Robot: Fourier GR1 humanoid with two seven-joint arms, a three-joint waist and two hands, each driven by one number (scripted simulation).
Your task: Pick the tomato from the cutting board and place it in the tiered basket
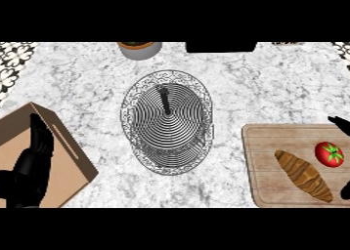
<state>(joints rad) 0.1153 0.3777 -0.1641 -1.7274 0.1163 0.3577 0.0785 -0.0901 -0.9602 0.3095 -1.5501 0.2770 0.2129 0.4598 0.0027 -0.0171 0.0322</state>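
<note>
You're looking steeply down on a marble bench (279,83). The tomato (329,153) sits on the cutting board (268,146) at the far right, near the board's right edge, green stem cap up. A croissant (303,175) lies diagonally just beside it on the same board, close but apart. It's likely there as a distractor, so your grasp should avoid it.

The basket (167,122) is mid-bench, well apart from the board: a wire piece w/ concentric rings, two tiers overlapping from above, and a dark centre post. It sits between your two hands, so a sideways carry from the right looks like the natural route.

Your right hand (345,128) shows only at the right edge: dark fingers fanned apart above and below the tomato, holding nothing and not touching it. It reads as spread around the tomato ready to close, though much of the hand is cut off. The pick isn't done yet.

Your left hand (32,161) is at lower left over a brown cardboard box (59,151), fingers straight and together, pointing up the view, holding nothing. It looks parked, out of the way.

At the top edge: a grey pot (140,49) w/ sth green in it, and a black object (221,47), both partly cut off. Patterned tile shows in the top corners.

No brands, labels or readable writing anywhere.
</note>
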